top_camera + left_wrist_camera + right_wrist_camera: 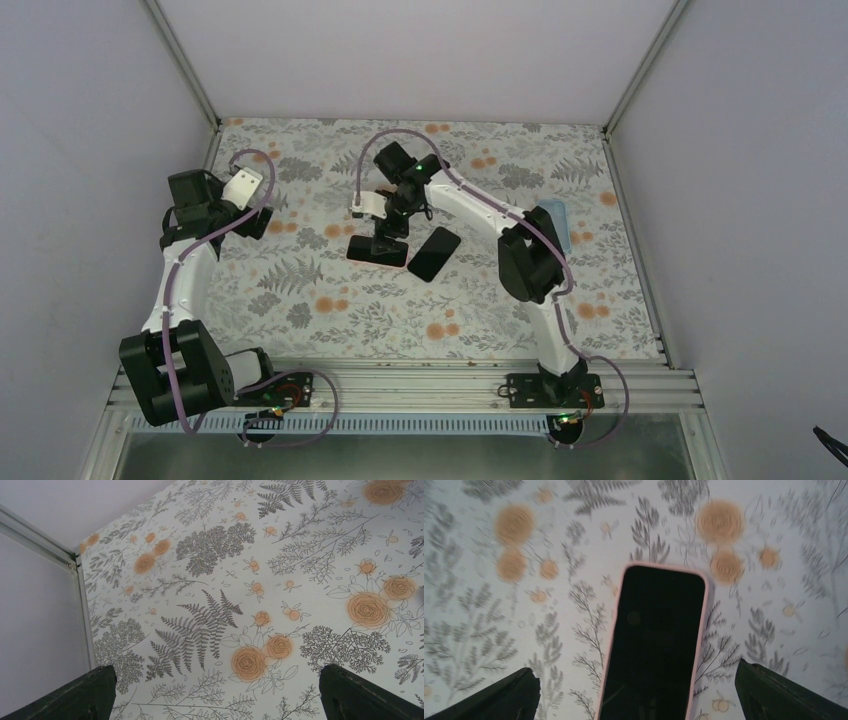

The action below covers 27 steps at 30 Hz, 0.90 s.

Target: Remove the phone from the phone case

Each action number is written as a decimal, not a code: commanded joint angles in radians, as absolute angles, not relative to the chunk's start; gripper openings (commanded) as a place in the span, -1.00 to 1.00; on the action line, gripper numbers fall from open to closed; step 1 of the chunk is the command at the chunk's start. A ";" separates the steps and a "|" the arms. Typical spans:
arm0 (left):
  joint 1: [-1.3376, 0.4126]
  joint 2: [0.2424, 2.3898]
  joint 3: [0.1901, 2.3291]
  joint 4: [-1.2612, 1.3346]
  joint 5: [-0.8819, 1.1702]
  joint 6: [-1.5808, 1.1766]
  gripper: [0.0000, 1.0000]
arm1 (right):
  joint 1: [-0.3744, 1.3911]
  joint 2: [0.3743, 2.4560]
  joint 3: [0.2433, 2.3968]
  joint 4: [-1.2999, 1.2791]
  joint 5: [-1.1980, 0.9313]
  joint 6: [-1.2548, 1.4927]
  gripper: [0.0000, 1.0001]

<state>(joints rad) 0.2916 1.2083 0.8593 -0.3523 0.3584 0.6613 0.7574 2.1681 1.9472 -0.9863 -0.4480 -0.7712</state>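
Pink-rimmed case (654,640) is lying flat on the floral surface (474,630) under the wide-open right claw (634,669). Only the overhead view is showing a black slab (434,254) just beside it. Left claw (216,668) is hanging open, well apart.

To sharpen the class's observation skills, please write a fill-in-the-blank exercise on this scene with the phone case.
1. The phone case lying below the right pincer has a ___ rim.
2. The right pincer's jaws stand ___, one on either side of the case.
3. The left pincer, over the floral table, holds ___.
Missing words: pink; open; nothing.
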 commanded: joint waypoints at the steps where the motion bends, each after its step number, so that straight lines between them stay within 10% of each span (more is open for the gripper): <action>1: 0.298 1.198 0.855 -0.334 0.389 0.644 1.00 | 0.755 2.196 1.845 -0.878 -0.350 -0.740 1.00; 27: 0.297 1.178 0.820 -0.369 0.394 0.647 1.00 | 0.699 2.303 1.825 -0.975 -0.404 -0.732 0.99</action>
